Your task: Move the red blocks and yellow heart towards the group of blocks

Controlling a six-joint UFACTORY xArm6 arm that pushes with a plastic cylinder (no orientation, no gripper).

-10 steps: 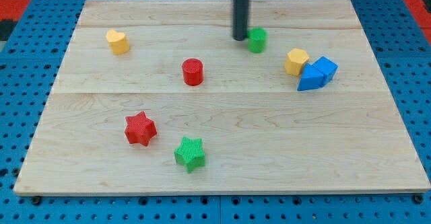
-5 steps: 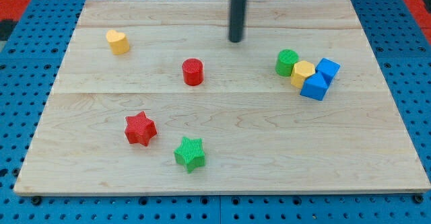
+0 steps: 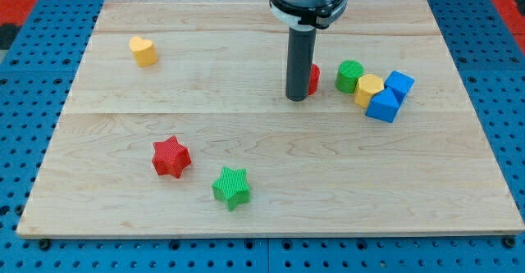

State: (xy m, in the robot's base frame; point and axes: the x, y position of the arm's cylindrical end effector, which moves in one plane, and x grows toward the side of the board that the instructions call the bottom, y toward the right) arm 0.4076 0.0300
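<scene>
My tip (image 3: 296, 97) stands right of the board's middle, touching the left side of the red cylinder (image 3: 313, 78), which the rod mostly hides. Just right of it is the group: a green cylinder (image 3: 349, 76), a yellow block (image 3: 369, 88) and two blue blocks (image 3: 384, 106) (image 3: 399, 84), all close together. The yellow heart (image 3: 143, 50) lies at the upper left, far from my tip. The red star (image 3: 171, 156) lies at the lower left.
A green star (image 3: 231, 187) lies just right of and below the red star. The wooden board (image 3: 271, 216) rests on a blue pegboard; its edges run all round the blocks.
The red cylinder has moved right from the board's middle to beside the green cylinder, with my tip behind it. Earlier, the green cylinder slid right and down into the yellow and blue blocks.
</scene>
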